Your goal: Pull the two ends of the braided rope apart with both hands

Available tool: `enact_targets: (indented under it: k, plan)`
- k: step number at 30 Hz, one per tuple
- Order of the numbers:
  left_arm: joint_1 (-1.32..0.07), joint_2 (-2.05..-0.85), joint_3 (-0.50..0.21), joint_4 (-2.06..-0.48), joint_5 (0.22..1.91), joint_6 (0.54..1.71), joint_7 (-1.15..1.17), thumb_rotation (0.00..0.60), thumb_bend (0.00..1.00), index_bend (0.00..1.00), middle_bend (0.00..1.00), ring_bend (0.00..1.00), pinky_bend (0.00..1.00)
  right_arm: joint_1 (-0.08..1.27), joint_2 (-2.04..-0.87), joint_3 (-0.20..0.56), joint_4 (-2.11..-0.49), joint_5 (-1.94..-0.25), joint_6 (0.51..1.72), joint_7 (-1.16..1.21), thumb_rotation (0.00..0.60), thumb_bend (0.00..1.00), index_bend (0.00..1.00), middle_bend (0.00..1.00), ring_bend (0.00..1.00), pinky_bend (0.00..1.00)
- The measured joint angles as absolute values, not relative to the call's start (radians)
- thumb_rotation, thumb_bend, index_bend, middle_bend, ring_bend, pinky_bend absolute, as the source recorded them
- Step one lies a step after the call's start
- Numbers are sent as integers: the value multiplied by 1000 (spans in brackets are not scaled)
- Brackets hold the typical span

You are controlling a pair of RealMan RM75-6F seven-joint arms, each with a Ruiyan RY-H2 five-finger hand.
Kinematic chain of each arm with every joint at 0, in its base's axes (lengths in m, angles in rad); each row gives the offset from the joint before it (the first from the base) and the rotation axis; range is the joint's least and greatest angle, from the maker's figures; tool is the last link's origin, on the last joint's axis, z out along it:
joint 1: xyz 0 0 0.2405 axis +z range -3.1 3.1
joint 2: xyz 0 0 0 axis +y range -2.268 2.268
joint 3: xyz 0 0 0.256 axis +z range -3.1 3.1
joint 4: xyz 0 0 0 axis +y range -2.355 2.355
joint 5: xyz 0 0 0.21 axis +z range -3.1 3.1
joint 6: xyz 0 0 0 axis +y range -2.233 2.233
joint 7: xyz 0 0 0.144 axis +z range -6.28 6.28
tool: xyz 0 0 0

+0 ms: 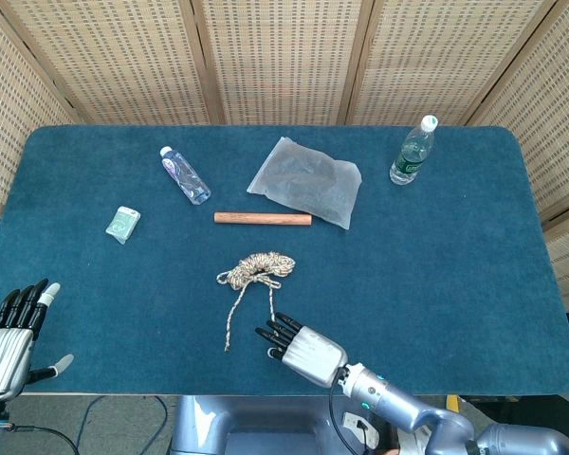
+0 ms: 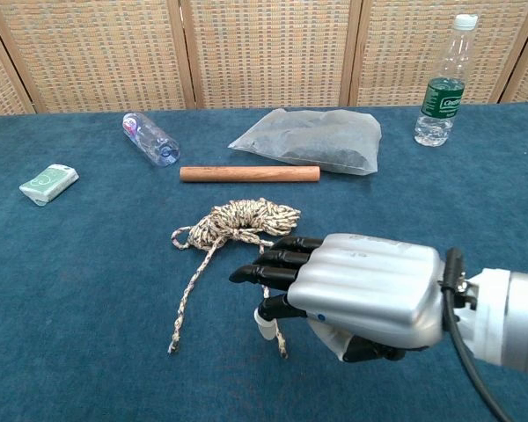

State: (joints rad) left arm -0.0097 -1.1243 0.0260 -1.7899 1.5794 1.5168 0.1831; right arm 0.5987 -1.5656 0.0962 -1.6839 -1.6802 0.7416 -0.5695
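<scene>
We see a dark blue felt counter [image 1: 474, 284] backed by woven rattan screens [image 1: 275, 57]. The beige braided rope [image 1: 256, 268] lies mid-frame; our right hand [image 1: 299, 344] hovers at its lower right strand, fingers spread, empty; left hand [image 1: 9, 332] lower left, open-fingered.

Head view high above the near edge, looking steeply down, far enough to take in the whole table [image 1: 474, 284] and screens [image 1: 284, 57] behind, chest view low and close, looking down at a slant across the table, both sharing the rope [image 1: 254, 275] and right hand [image 1: 299, 346].
</scene>
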Motion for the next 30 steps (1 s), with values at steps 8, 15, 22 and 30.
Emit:
enact_targets:
  k: [8,15,22,30]
  plan:
    - [-13,-1126,22,-1789,1565,1510,184,600,8,0,0,0,0,632,-1631,100,-1646,-1566,709,-671,600,1000,313,0,0,0]
    - [-14,-1128,22,-1789,1561,1509,186,600,9,0,0,0,0,651,-1646,96,-1634,-1483,712,-718,600,1000,312,0,0,0]
    - [-13,-1127,23,-1788,1563,1511,182,600,8,0,0,0,0,660,-1647,83,-1623,-1419,720,-767,600,1000,337,0,0,0]
    - [-13,-1128,25,-1788,1564,1514,182,600,8,0,0,0,0,669,-1624,75,-1629,-1292,759,-877,600,1000,372,0,0,0]
